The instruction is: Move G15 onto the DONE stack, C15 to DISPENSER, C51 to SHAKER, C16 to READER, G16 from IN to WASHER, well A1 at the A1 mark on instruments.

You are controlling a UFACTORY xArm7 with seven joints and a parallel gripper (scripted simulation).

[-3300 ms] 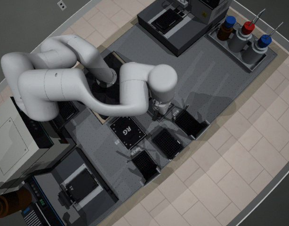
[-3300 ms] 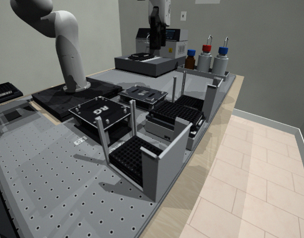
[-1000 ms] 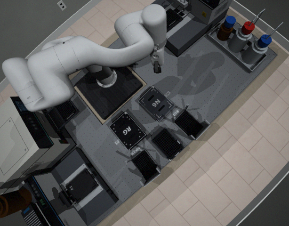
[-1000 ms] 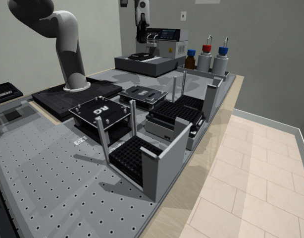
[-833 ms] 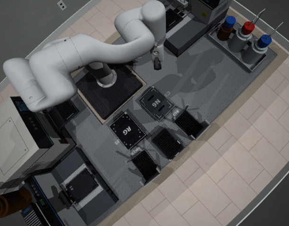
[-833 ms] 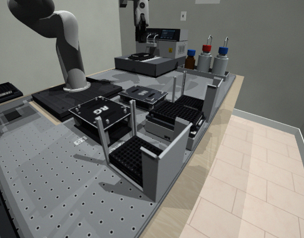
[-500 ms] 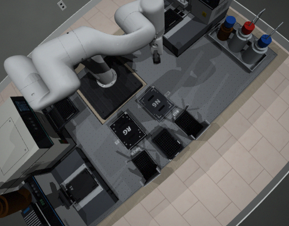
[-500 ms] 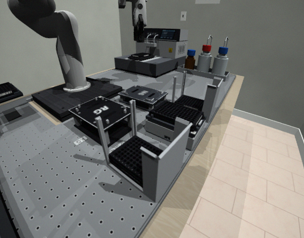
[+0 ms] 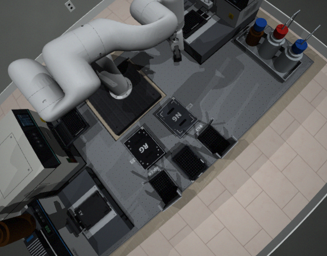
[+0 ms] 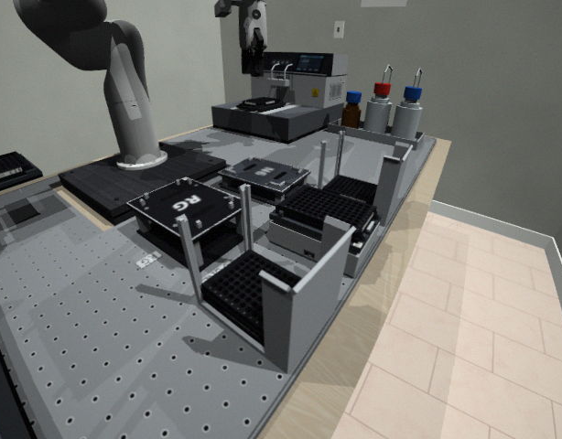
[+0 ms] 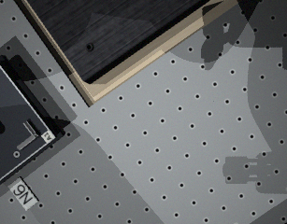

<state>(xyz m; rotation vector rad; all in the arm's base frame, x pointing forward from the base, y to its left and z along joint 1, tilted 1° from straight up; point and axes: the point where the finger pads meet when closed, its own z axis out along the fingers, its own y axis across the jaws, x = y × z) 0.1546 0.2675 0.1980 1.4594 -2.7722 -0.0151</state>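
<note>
Your dark pincer [image 9: 177, 57] hangs wide and empty above the grey perforated bench [image 9: 229, 90], beside the instrument holding a black well plate [image 9: 191, 22]. Next, likely pull back over your black base.

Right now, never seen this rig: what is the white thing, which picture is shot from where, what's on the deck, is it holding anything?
The white thing is a seven-joint robot arm bolted to a black base plate. One picture looks down from above, one looks along the deck from the side, and one looks down from the arm's wrist.

Its gripper hangs open and holds nothing, high above the perforated grey deck, near an instrument with a dark well plate on its tray.

On the deck sit two bare rest spots, N6 and RG. Beside them are two walled racks holding black plates, with another plate on a low unit between them. Three capped bottles stand in a corner tray.
</note>
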